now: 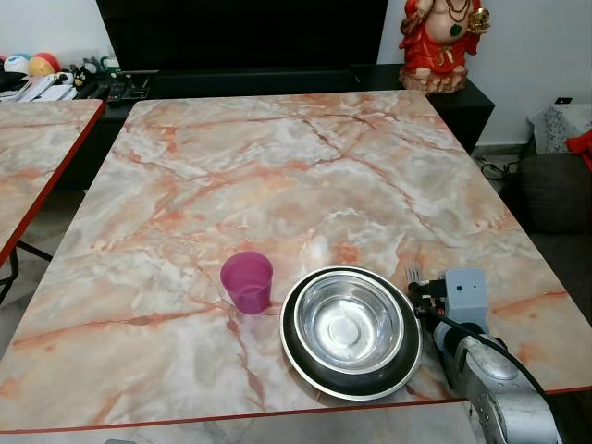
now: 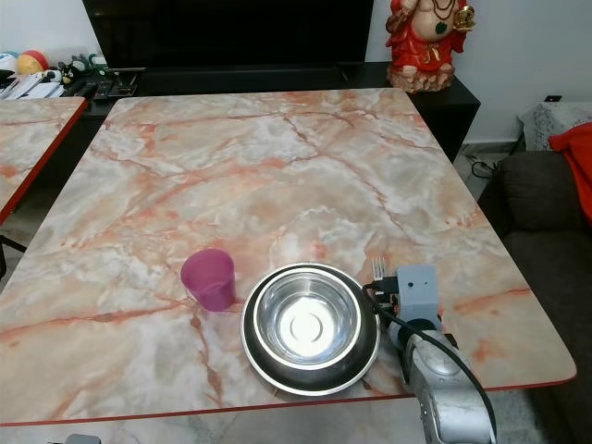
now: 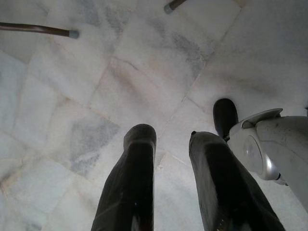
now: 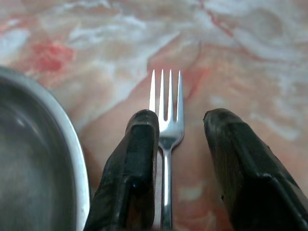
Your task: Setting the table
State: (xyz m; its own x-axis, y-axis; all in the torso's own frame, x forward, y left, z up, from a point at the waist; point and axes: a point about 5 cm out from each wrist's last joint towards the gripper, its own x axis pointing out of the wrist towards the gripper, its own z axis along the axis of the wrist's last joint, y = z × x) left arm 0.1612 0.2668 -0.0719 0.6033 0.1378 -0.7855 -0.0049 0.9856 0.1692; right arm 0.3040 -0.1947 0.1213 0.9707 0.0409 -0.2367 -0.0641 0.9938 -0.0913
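A steel bowl rests in a dark-rimmed plate near the front edge of the marble table. A pink cup stands upright just left of the plate. To the right of the plate a fork lies flat on the table, tines pointing away from me. My right gripper is low over the fork, open, with the handle running between its fingers, close to one of them. My left gripper hangs open over the pale floor.
A second marble table stands to the left across a narrow gap. A red figurine sits on the black cabinet behind the table. A dark sofa is on the right. Most of the table's far half is bare.
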